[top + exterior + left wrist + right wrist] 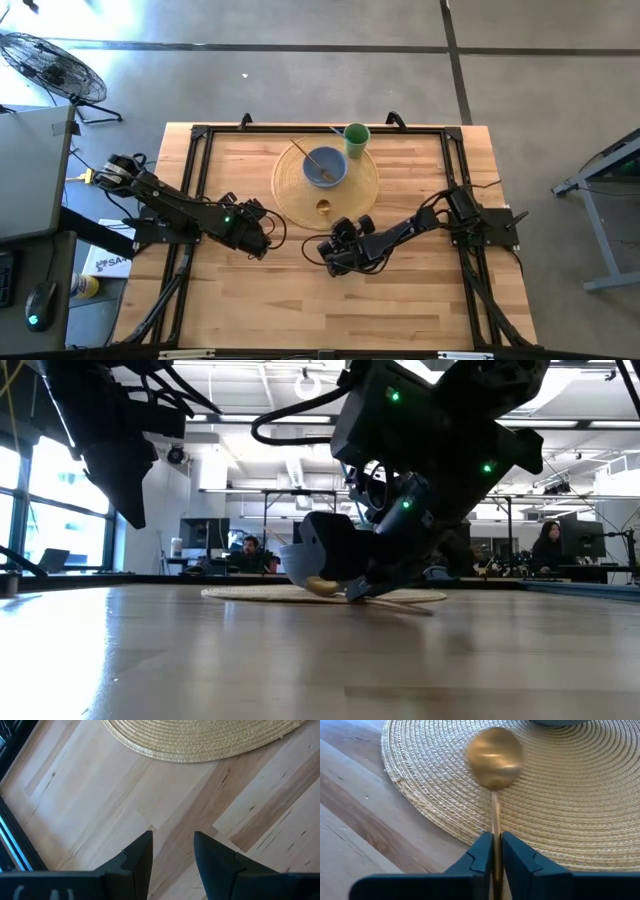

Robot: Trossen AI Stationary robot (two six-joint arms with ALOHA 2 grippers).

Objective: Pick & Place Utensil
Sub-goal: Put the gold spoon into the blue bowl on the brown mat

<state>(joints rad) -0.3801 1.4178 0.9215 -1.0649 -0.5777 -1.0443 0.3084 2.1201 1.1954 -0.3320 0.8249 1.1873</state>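
A gold spoon (495,757) lies with its bowl over the near part of the round woven placemat (300,190), handle running toward the table's near edge. My right gripper (496,851) is shut on that handle, just off the mat's near rim, low over the table (350,585). My left gripper (172,847) hangs open above bare wood left of the mat (262,235), with nothing between its fingers. Farther back on the mat stand a blue bowl (325,166) and a green cup (356,138). My right gripper pinches the spoon's thin handle (495,822) between its two fingers, a short way behind the bowl. The fingers come slanting down from the table's near right side and lie along the handle. The spoon's bowl (320,586) is at mat level; whether it rests there I cannot tell.
A thin stick leans in the blue bowl (310,155). A black frame (200,135) borders the wooden table top. Bare wood lies in front of the mat toward the near edge (320,310). A fan (50,65) stands on the floor at the far left.
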